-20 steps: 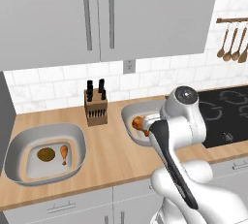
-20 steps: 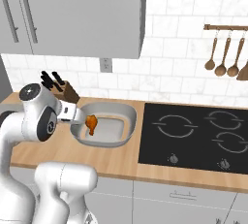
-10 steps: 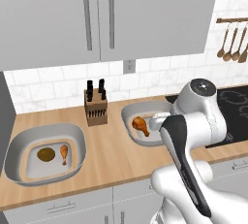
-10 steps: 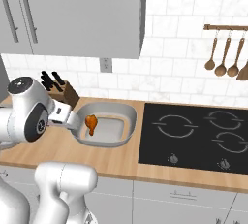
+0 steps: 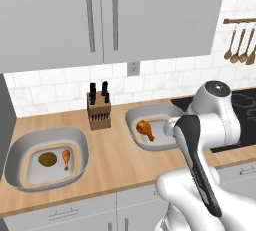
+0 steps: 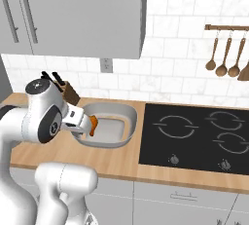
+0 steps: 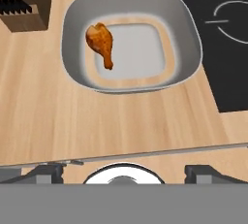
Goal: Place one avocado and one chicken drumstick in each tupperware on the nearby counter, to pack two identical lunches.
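While our gripper (image 7: 124, 172) hangs with jaws wide apart and empty at the frame's bottom, we see an orange-brown chicken drumstick (image 7: 100, 42) in the light grey tupperware (image 7: 186, 34) upper centre on the tan wooden worktop (image 7: 43, 106).

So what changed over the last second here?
The arm pulled up and back from the right tupperware, its open gripper now empty above it. The chicken drumstick stayed lying where it was in that tupperware. The left tupperware, with its avocado and drumstick, is unchanged.
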Controlling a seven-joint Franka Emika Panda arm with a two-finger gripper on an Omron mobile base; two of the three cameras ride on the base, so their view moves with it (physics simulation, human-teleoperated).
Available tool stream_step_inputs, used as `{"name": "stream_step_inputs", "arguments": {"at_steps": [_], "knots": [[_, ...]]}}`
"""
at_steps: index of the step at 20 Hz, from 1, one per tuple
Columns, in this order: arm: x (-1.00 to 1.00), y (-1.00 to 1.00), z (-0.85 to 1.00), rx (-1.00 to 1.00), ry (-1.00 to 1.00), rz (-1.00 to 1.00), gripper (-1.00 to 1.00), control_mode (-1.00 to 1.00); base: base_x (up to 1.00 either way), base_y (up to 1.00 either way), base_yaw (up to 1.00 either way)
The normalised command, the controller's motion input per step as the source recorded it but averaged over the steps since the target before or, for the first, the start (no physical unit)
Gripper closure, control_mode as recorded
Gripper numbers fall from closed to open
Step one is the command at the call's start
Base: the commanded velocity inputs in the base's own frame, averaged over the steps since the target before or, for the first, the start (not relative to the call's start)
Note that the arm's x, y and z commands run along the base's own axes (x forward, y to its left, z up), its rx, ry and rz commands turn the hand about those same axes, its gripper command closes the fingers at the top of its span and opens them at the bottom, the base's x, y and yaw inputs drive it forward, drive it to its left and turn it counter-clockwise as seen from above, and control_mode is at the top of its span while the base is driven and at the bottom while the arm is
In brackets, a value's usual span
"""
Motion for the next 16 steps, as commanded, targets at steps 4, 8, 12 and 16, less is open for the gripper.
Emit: {"name": "stream_step_inputs", "arguments": {"at_steps": [4,8,12,16], "knots": [[-0.01,0.00,-0.10,0.00,0.00,0.01,-1.00,-1.00,0.00,0.00,0.00],[0.00,0.00,-0.01,0.00,0.02,0.00,-1.00,-1.00,0.00,0.00,0.00],[-0.03,0.01,0.00,0.00,0.00,0.00,-1.00,1.00,-0.18,0.08,0.13],[0.00,0.00,0.00,0.00,0.00,0.00,-1.00,1.00,-0.67,0.61,0.58]]}}
